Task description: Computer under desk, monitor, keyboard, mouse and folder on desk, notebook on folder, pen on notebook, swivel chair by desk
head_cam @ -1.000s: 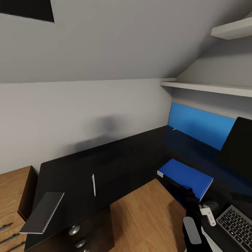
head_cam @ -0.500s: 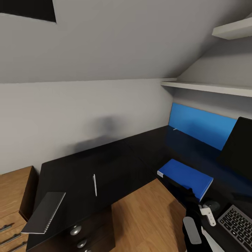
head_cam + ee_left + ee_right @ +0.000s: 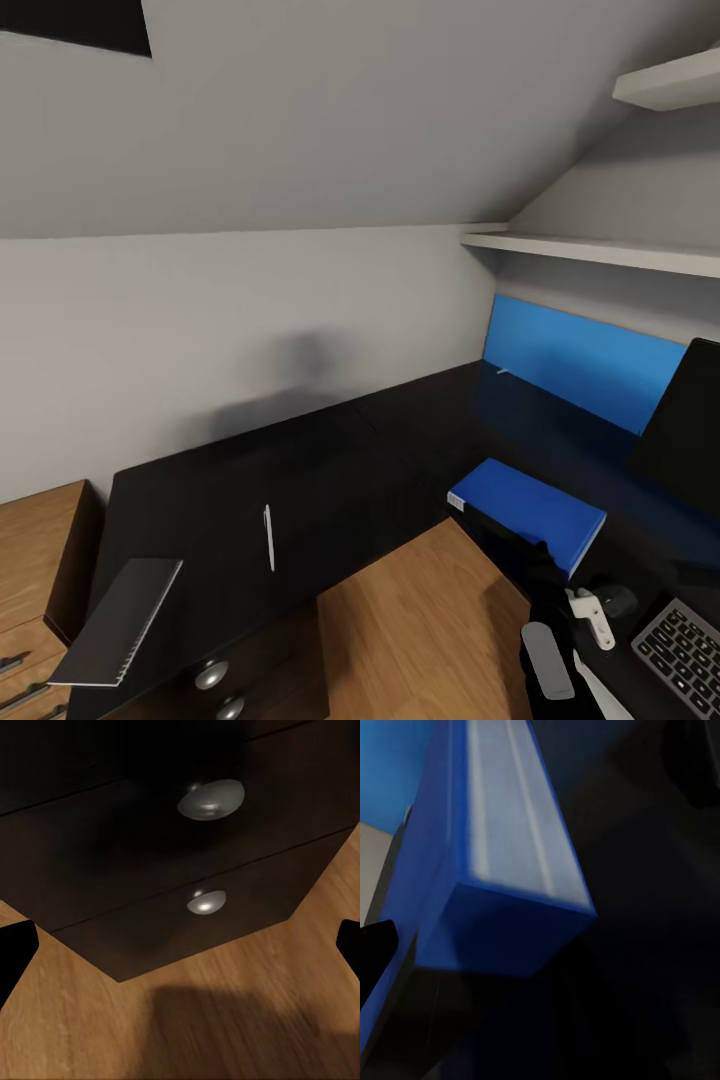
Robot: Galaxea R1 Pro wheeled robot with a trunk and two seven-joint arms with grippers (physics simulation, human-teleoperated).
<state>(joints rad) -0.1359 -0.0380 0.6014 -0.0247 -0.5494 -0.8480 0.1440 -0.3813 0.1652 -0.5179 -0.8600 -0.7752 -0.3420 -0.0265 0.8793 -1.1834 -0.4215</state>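
The black L-shaped desk [image 3: 330, 470] carries the grey notebook [image 3: 115, 622] at its near left corner, overhanging the edge, with the slim pale pen [image 3: 268, 537] to its right. The blue folder [image 3: 527, 513] is held over the right wing of the desk. Behind the folder stands the monitor [image 3: 690, 430], and the keyboard [image 3: 685, 650] lies at the lower right beside a dark mouse [image 3: 617, 600]. My right gripper [image 3: 543, 570] holds the folder by its near edge; the folder [image 3: 502, 870] is close up, one fingertip [image 3: 375, 949] in view. My left gripper [image 3: 180, 949] hangs open low before the drawer pedestal [image 3: 150, 847].
A light wooden drawer cabinet [image 3: 35, 560] stands left of the desk. White shelves [image 3: 600, 250] and a sloped ceiling hang over the right wing, with the blue back panel [image 3: 580, 360] below them. Wooden floor [image 3: 420, 620] lies in the desk's inner corner.
The whole picture has shifted slightly, so the camera moved. The things on the desk and both arms have kept their places.
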